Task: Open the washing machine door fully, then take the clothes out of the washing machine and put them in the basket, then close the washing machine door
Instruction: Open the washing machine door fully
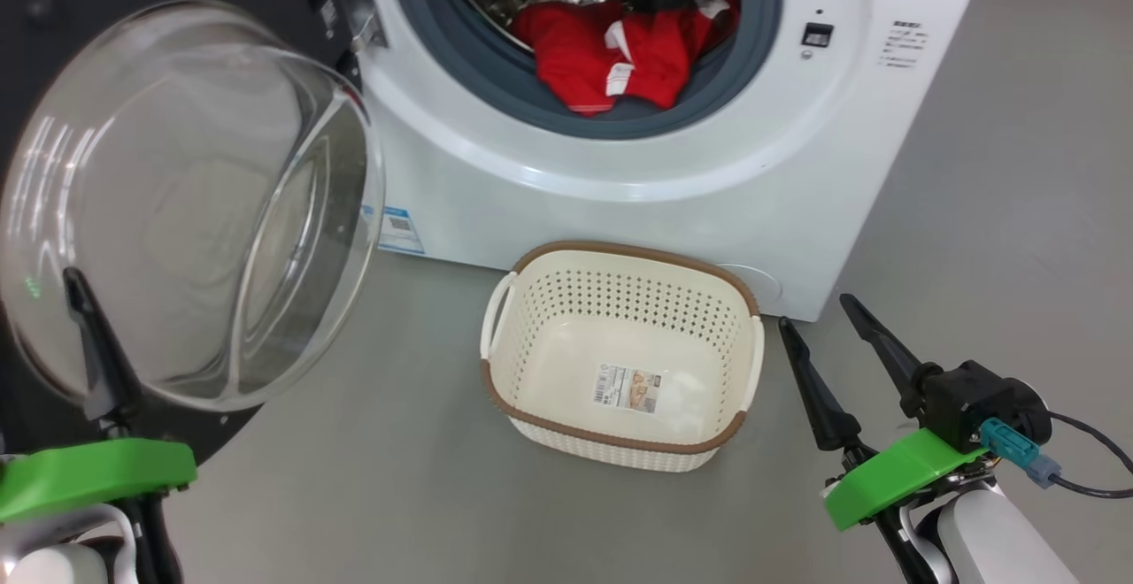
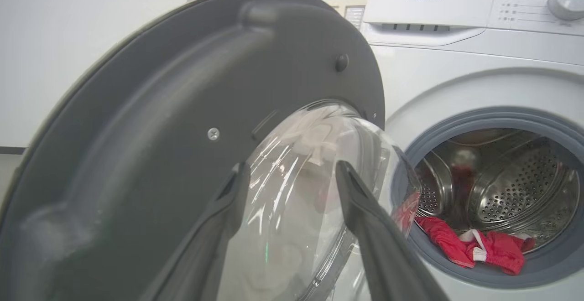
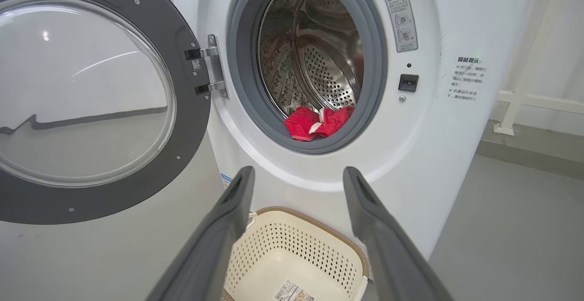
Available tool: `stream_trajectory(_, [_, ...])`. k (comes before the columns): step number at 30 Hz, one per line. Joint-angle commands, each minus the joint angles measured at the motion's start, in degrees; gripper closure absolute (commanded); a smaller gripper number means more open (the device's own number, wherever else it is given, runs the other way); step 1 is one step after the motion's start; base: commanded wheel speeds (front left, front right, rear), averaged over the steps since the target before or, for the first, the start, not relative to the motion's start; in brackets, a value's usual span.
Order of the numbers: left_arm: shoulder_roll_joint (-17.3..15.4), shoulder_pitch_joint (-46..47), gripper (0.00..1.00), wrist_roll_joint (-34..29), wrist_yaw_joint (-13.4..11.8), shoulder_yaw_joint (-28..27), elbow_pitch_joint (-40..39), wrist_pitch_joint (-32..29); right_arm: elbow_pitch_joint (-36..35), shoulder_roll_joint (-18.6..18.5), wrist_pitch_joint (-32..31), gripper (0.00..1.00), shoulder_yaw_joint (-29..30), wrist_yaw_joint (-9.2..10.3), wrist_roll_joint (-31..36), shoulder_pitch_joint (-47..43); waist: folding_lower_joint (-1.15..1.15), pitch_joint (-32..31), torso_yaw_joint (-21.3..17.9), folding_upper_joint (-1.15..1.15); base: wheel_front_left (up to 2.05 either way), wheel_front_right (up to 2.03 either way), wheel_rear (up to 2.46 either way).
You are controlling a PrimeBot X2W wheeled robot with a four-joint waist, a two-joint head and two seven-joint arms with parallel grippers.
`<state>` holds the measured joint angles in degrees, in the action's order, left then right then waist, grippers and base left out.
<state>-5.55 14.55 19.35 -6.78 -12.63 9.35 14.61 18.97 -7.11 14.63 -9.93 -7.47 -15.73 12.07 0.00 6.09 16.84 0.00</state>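
Left wrist view first: your left gripper (image 2: 291,166) has its two long dark fingers spread wide and isn't clamped on anything. The washing machine's big round door (image 2: 182,109), with its dark grey inner face and clear domed glass bowl, sits right in front of those fingers and blocks most of the way ahead. I can't tell whether either finger touches the glass. Past the door's right edge you can see the white front-loading washing machine (image 2: 456,73), its grey rubber gasket (image 2: 492,114) and its perforated steel drum (image 2: 515,187). The bright red clothes with white trim (image 2: 474,246) are bunched on the drum's front lip.

Right wrist view: your right gripper (image 3: 296,169) is also wide open and holding nothing. It's aimed at the machine front below the opening. The small cream perforated basket with the brown rim (image 3: 319,225) sits on the floor low between its fingers, just in front of the machine. The door hangs out to the left on its metal hinge (image 3: 212,70). The drum mouth is open, and the clothes are low down inside. Off to the right there's a white railing (image 3: 524,100) above the grey floor (image 3: 502,228).

Head view: the basket sits between your two arms, close to the machine and below the opening. The glass bowl bulges out over your left gripper, with one finger up against it. A small blue label sticker (image 1: 398,228) shows on the machine's lower front, and a black cable (image 1: 1080,442) trails off the right wrist.
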Motion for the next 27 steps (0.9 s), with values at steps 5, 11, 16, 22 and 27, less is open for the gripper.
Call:
stream_trajectory(5, [-0.5, -0.6, 0.00, -1.1, 3.9, 0.7, -6.2, 0.4, -2.1, 0.8, 0.4, 0.00, 0.8, -0.02, 0.7, 0.5, 0.00, -1.1, -4.3, 0.00, 0.00, 0.00, 0.00])
stream_trajectory(11, [-0.1, -1.0, 0.00, -1.7, 6.1, 2.2, -6.3, 0.4, -3.3, 1.5, 0.4, 0.00, 3.0, -0.02, 1.3, 0.8, 0.00, -0.7, -8.5, 0.00, 0.00, 0.00, 0.00])
stream_trajectory(16, [0.3, -1.3, 0.00, -2.8, 7.6, 5.0, -5.2, 0.4, -4.1, 1.9, 0.4, 0.00, 4.6, -0.02, 1.9, 0.7, 0.00, -0.4, -11.8, 0.00, 0.00, 0.00, 0.00])
stream_trajectory(22, [0.6, -2.3, 0.00, -3.3, 8.8, 8.0, -5.1, 0.3, -5.5, 2.2, 0.4, 0.00, 6.3, -0.02, 2.3, 0.6, 0.00, 0.0, -16.0, 0.00, 0.00, 0.00, 0.00])
stream_trajectory(27, [1.1, -4.3, 0.00, -2.9, 8.6, 9.1, -5.5, 0.3, -6.7, 2.4, 0.4, 0.00, 7.0, -0.02, 2.7, 0.2, 0.00, -0.4, -19.3, 0.00, 0.00, 0.00, 0.00])
